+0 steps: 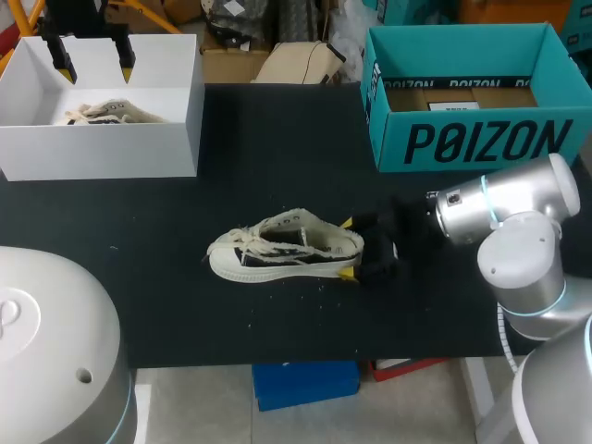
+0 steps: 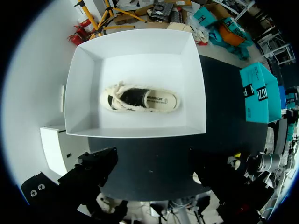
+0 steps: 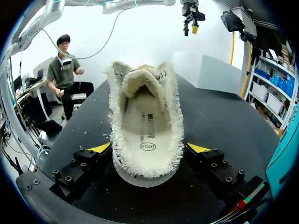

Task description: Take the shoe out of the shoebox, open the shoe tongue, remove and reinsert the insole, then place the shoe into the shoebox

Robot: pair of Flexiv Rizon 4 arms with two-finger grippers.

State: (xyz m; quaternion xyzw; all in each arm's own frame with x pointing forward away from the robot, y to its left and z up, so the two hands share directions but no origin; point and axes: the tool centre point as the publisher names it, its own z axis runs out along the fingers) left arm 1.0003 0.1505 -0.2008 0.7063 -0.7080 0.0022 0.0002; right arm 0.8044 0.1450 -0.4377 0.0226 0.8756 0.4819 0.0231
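Black table (image 1: 277,129), teal box (image 1: 481,139) on the table's far right corner (open-topped, brown card (image 1: 458,95) inside); pale specks (image 1: 248,324) on the table's near half

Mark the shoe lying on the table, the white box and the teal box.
shoe (image 1: 277,253): head view, its dark side panel, midway along.
white box (image 1: 102,150): head view, middle of its front wall.
teal box (image 1: 481,139): head view, its printed front wall.

Right gripper (image 3: 149,148): yellow-tipped fingers (image 3: 100,148) pressed against either side of the shoe (image 3: 174,116) at its heel. Shoe upright on the black table (image 3: 219,121), toe pointing away. Frayed cream edges. Insole (image 3: 147,133) lies flat inside; tongue (image 3: 140,81) stands up at the far end. White shoebox (image 3: 219,74) well beyond.
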